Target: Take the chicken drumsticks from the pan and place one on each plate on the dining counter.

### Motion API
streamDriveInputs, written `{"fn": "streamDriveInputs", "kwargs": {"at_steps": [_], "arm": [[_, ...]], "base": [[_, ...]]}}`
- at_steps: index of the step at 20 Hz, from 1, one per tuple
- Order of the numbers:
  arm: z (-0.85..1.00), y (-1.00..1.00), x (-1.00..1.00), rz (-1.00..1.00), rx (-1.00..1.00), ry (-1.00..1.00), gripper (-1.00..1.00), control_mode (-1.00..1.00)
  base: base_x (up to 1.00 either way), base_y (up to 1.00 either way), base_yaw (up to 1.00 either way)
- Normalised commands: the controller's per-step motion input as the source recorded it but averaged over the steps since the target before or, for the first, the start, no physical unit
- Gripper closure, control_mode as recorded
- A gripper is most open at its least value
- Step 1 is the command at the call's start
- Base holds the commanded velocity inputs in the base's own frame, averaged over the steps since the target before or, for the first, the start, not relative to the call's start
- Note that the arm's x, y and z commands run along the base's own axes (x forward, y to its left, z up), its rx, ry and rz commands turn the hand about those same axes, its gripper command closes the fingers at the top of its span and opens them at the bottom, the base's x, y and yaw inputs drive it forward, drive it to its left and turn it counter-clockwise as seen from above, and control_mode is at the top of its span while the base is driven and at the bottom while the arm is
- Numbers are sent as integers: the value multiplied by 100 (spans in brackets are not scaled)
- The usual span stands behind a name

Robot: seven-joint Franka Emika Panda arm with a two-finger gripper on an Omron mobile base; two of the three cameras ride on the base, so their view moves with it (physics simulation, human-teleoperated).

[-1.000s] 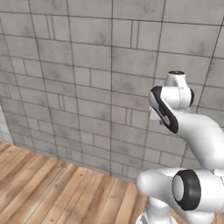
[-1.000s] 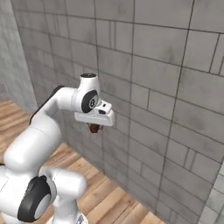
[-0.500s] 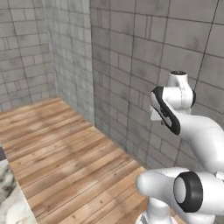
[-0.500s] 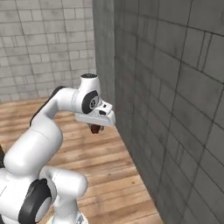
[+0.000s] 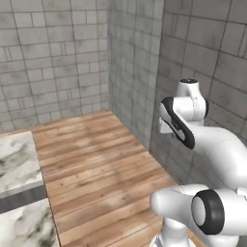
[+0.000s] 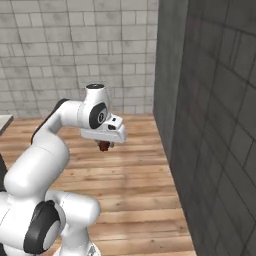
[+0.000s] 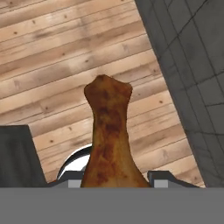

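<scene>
My gripper [image 6: 104, 145] hangs under the white hand, shut on one chicken drumstick [image 6: 104, 146], a glossy orange-brown piece held above the wooden floor. In the hand view the drumstick [image 7: 109, 135] rises from between the fingertips of the gripper [image 7: 111, 183], its knobbly end pointing away over the floorboards. A slab of white veined marble with a dark grey band, the dining counter [image 5: 17, 159], reaches in at the lower left of the left base view. The pan and the plates are out of view.
A grey tiled wall [image 6: 215, 125] stands close on the right of the arm, and its corner [image 5: 110, 58] is ahead. Wooden floor [image 5: 96, 164] lies between the arm and the marble slab. A marble corner [image 6: 4, 120] shows at the right base view's left edge.
The whole picture has swung, so the base and its cameras have turned. The wall slid to the right, and the floor and the marble slab came into view. The drumstick stays in the gripper.
</scene>
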Motion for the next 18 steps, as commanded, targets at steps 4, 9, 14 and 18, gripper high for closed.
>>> {"fn": "streamDriveInputs", "kwargs": {"at_steps": [4,9,14,18], "arm": [[0,0,0,0,0,0,100,100],[0,0,0,0,0,0,100,100],[0,0,0,0,0,0,100,100],[0,0,0,0,0,0,100,100]], "base": [[100,9,38],[100,6,39],[100,8,35],[100,7,39]]}}
